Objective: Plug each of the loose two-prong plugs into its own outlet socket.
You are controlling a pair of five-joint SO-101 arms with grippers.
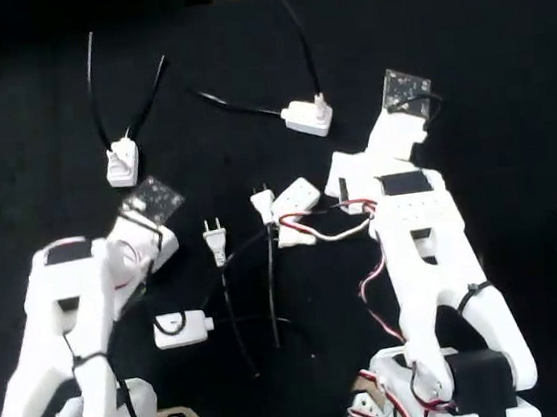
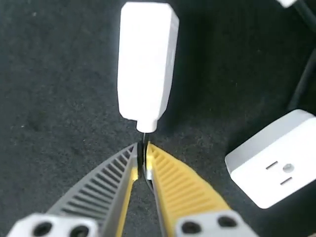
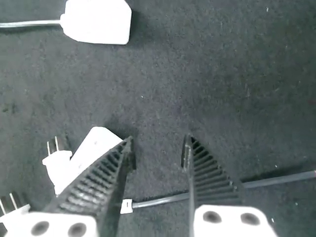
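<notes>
Left wrist view: left gripper [image 2: 143, 157] squeezed narrow on thin dark cord [image 2: 143, 140] at the neck of white socket body [image 2: 146, 64], outlet socket [image 2: 276, 170] nearby | right gripper [image 3: 158, 143] part open over black cloth [image 3: 222, 74], loose two-prong plug [image 3: 57, 165] just beside one finger | high view: second loose plug [image 1: 215, 241] lying between the arms

Five white outlet sockets [image 1: 123, 166] [image 1: 308, 116] [image 1: 296, 198] [image 1: 181, 328], two loose two-prong plugs [image 1: 216, 241] [image 1: 263, 205] — and two arms [image 1: 70, 323] [image 1: 423, 242].
</notes>
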